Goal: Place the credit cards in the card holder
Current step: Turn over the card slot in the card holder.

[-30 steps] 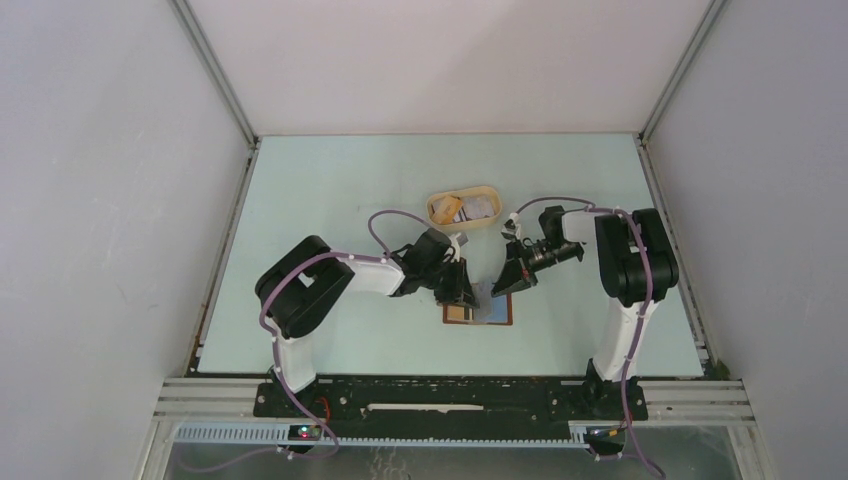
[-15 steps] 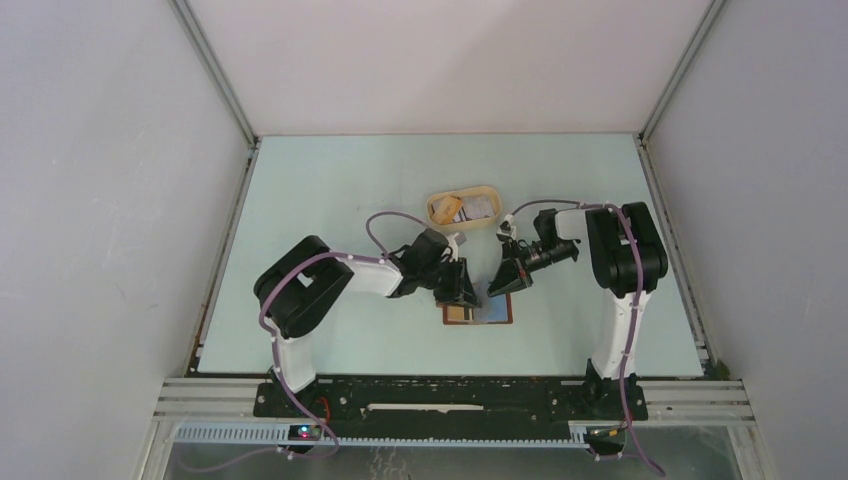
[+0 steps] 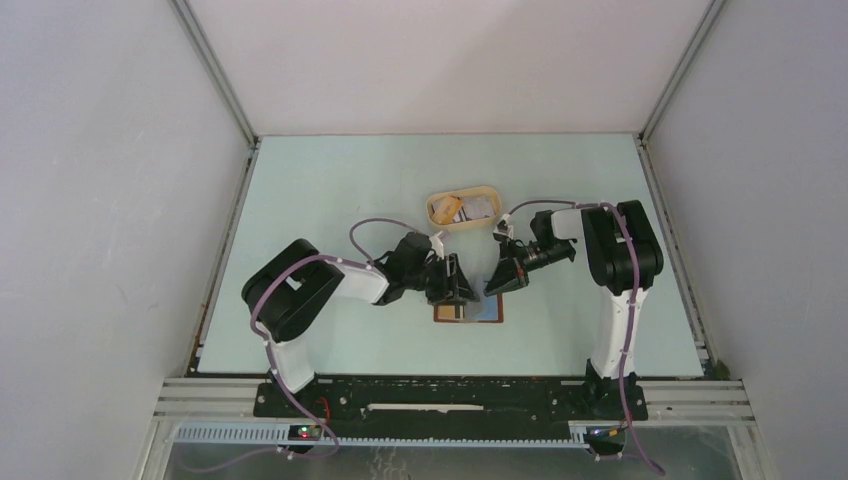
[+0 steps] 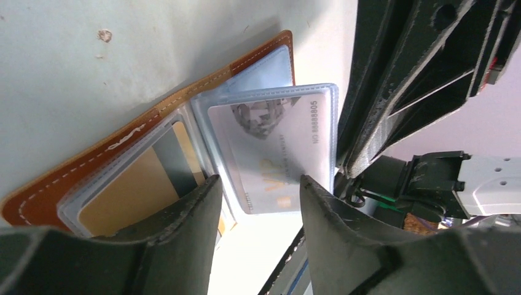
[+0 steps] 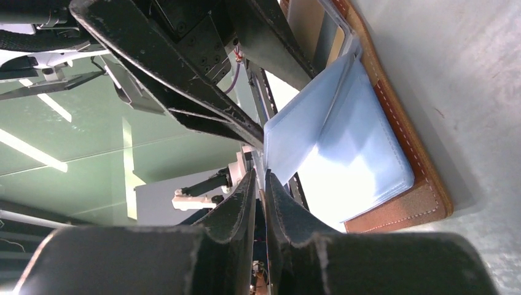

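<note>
The card holder (image 3: 468, 312) lies open on the table, brown leather with clear plastic sleeves. In the left wrist view (image 4: 123, 144) one sleeve leaf stands up with a silvery credit card (image 4: 276, 147) marked VIP inside it. My right gripper (image 3: 500, 278) is shut on the free edge of that leaf (image 5: 307, 135), its tips (image 5: 260, 175) pinching it above the leather (image 5: 424, 178). My left gripper (image 3: 455, 287) is open and holds nothing, its tips (image 4: 258, 184) just in front of the card's lower edge. More credit cards (image 3: 478, 207) lie in the tan tray.
The tan oval tray (image 3: 490, 190) stands just behind the two grippers, a yellowish item in its left end. Both arms meet closely over the card holder. White walls enclose the pale green table (image 3: 320, 200) at left, right and back.
Both grippers and the card holder have shifted a little to the left. The right gripper keeps its hold on the sleeve leaf.
</note>
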